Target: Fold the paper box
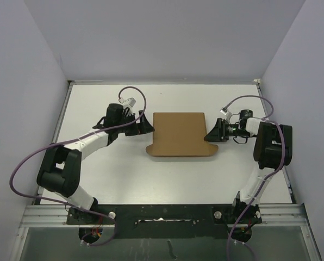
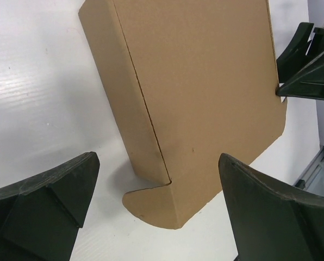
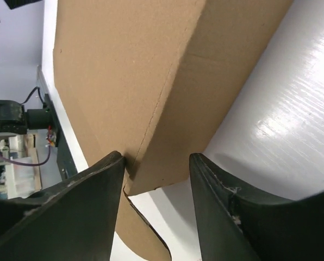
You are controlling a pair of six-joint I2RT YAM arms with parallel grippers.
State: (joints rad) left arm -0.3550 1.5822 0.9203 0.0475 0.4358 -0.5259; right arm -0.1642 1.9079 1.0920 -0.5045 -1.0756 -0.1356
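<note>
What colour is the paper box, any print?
The paper box is plain brown, no print; best seen in left wrist view.

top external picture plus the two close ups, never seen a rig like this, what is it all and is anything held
The top view looks down on two robot arms bolted at the near edge of a white table. Each ends in a two-finger gripper: the left gripper and the right gripper. The close-ups come from wrist cameras; the dark shapes at the bottom are their own fingers. Between them lies a brown cardboard paper box. Both grippers are open at its sides, so nothing is clamped.
</note>
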